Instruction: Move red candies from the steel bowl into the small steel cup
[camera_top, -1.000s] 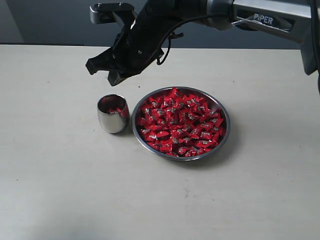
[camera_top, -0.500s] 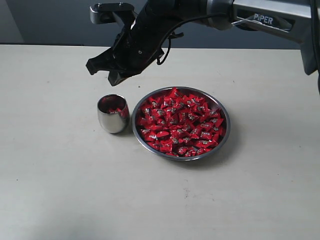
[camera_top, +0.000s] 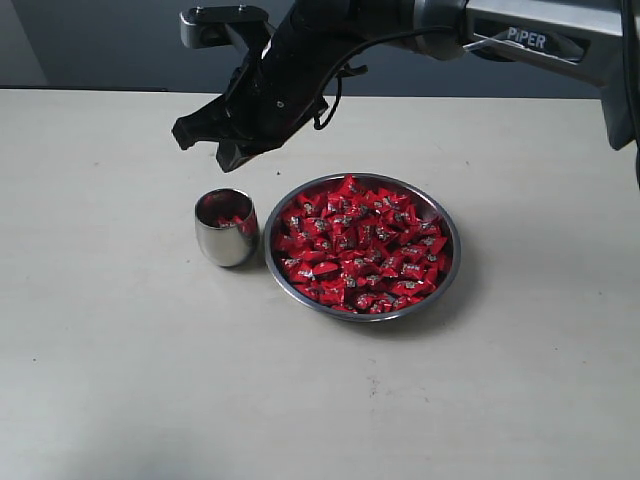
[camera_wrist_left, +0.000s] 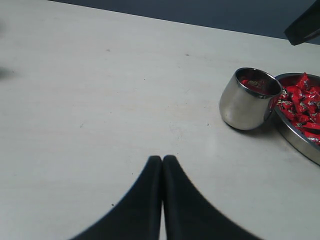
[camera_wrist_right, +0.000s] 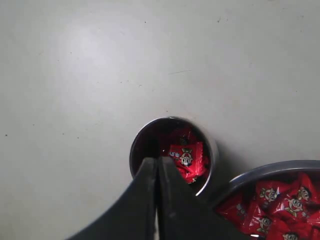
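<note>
The steel bowl (camera_top: 400, 313) sat on the pale table (camera_top: 120, 380), a bit right of the middle in the outside view. It was full of red candies (camera_top: 360, 245), piled up almost to the rim. The small steel cup (camera_top: 225, 245) stood upright just beside the bowl, on its left. The two were very close, but I could not tell if they touched. A few red candies lay inside the cup, and its shiny sides showed red too. The right gripper (camera_top: 207, 143) hung in the air above the cup, on a black arm that reached in from the top right. It was not touching the cup or the bowl. In the right wrist view its two black fingers (camera_wrist_right: 150, 200) were pressed tight together with nothing seen between them, so this pincer was clenched and carried no candy. Their tips pointed at the mouth of the cup (camera_wrist_right: 172, 119), where one candy (camera_wrist_right: 186, 157) with a little face on its wrapper lay on top. A part of the bowl's rim (camera_wrist_right: 270, 170) and some more candies (camera_wrist_right: 280, 200) showed near one corner. In the left wrist view the left gripper (camera_wrist_left: 162, 159) was clenched too, with its fingers touching and nothing held. It was over bare table, well apart from the cup (camera_wrist_left: 245, 105) and the bowl (camera_wrist_left: 295, 140).
</note>
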